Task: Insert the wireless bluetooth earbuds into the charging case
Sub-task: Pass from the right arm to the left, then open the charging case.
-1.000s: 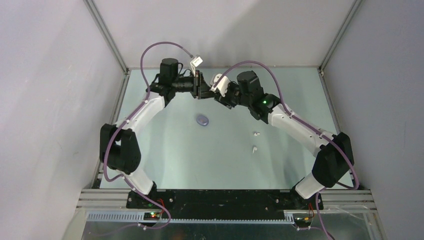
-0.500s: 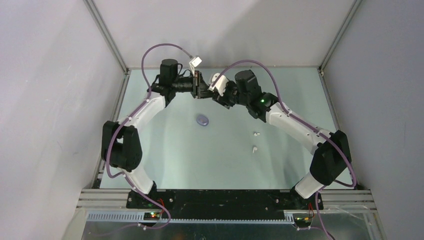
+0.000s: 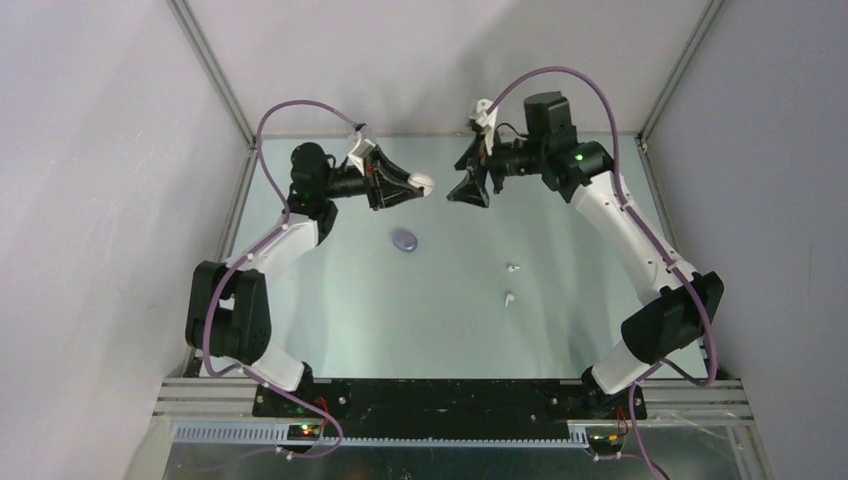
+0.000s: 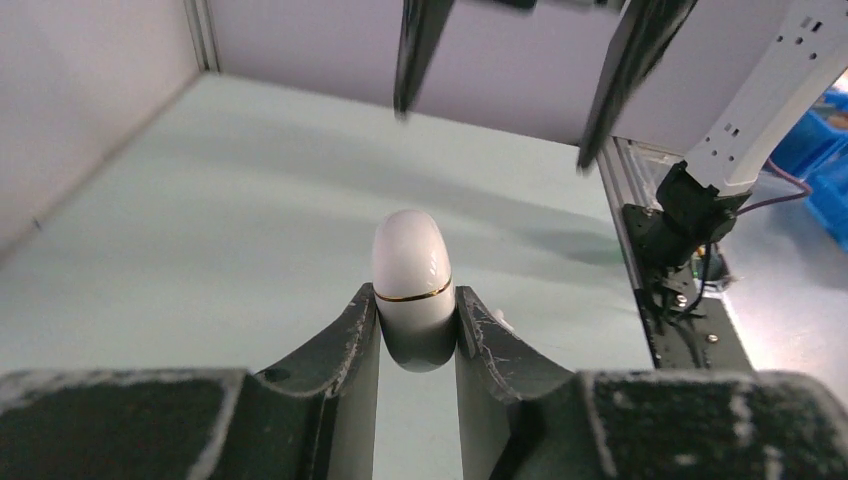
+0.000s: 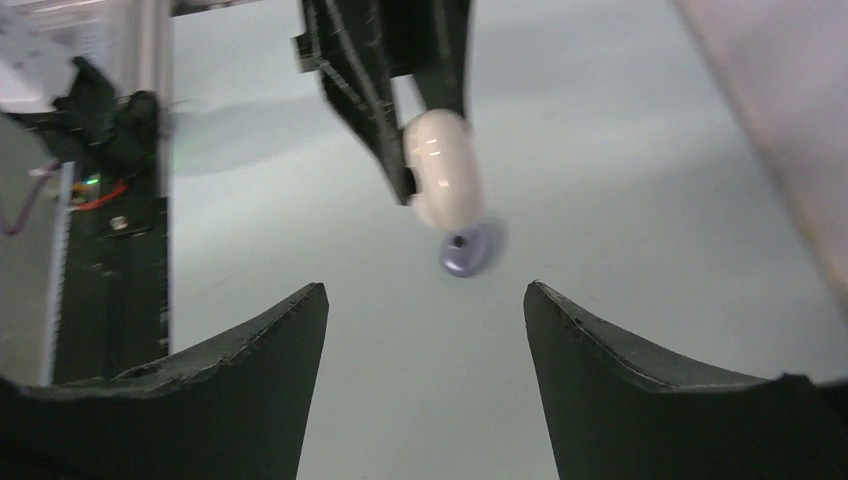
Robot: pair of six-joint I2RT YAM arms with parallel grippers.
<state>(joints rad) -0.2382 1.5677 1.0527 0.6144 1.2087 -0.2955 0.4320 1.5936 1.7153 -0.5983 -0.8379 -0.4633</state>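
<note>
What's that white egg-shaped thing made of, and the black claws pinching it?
The white case: probably hard plastic, glossy; bright highlights and a thin gold seam. The fingers pinching it: likely matte black plastic, with pale scuffs along the edges; a rubbery coating can't be ruled out.

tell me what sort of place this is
Likely a robot lab cell: a left arm and right arm bolted at a pale table, boxed in by plain walls on a metal frame.

left gripper (image 4: 417, 305) pinched closed, right gripper (image 5: 425, 295) spread wide, arms raised
</note>
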